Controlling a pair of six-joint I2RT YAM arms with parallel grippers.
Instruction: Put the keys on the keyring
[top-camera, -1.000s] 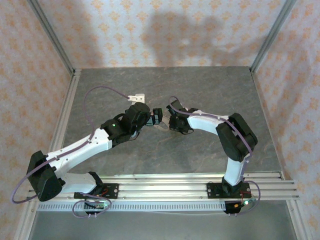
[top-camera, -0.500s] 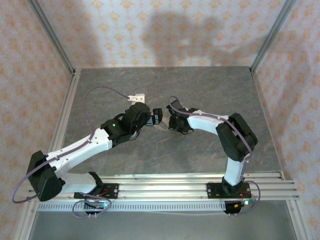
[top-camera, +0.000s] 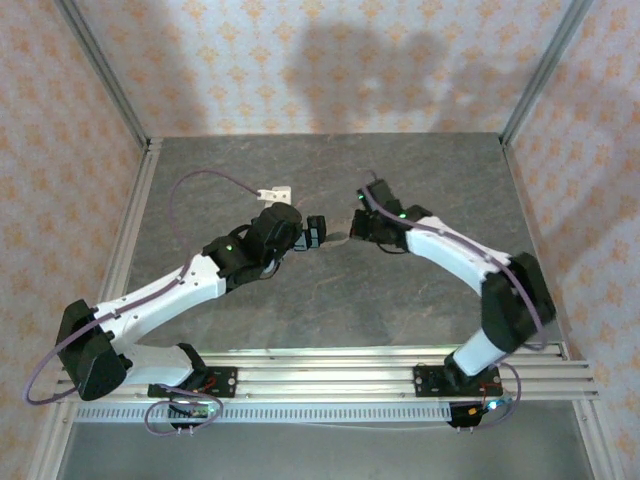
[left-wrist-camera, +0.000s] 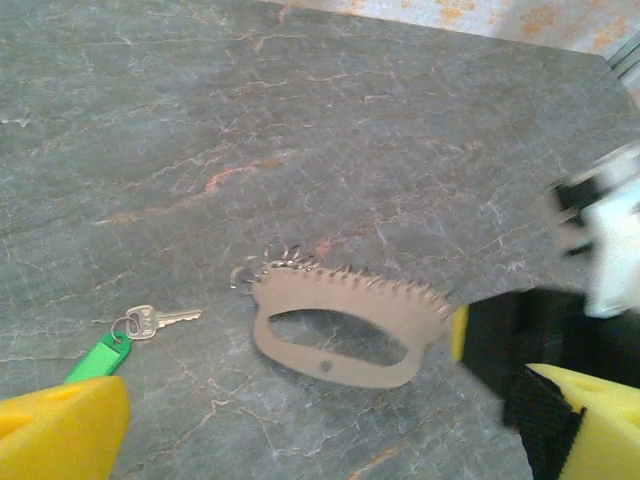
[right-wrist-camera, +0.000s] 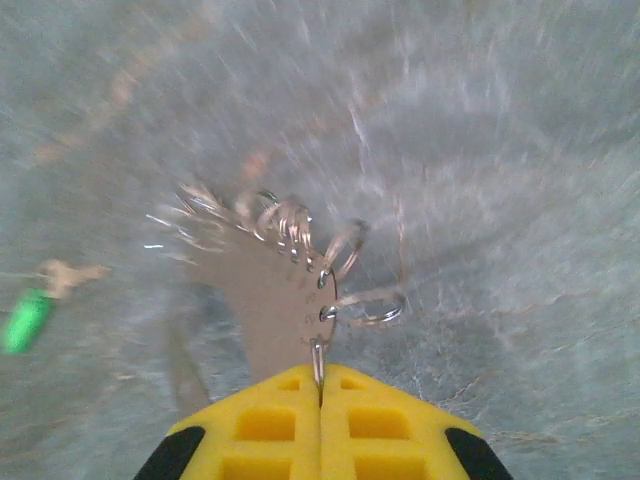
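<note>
Seen from above, the left gripper (top-camera: 314, 231) and the right gripper (top-camera: 360, 226) face each other near the middle of the grey marbled table (top-camera: 420, 170). Bare stone lies all round them, and the aluminium side rails (top-camera: 128, 235) are well apart. In the left wrist view the left gripper (left-wrist-camera: 320, 410) hangs with its yellow fingers (left-wrist-camera: 60, 430) spread wide, holding nothing. Beneath it the keyring (left-wrist-camera: 345, 298), a thin tan-brown toothed strap curved into a loop, hangs from the right gripper. The key (left-wrist-camera: 145, 322), tiny with a bright green plastic tag and a silvery blade, lies near the strap's left end and apart from it, so no threading is done yet. The right wrist view is blurred. There the right gripper (right-wrist-camera: 320, 395) has its yellow pads pressed together on a thin wire ring at the strap's toothed edge, with the key off to the left. As I judge it, only the hold on the keyring is secured. Picking up the key and hooking it on remain, with ample open table for both arms.
</note>
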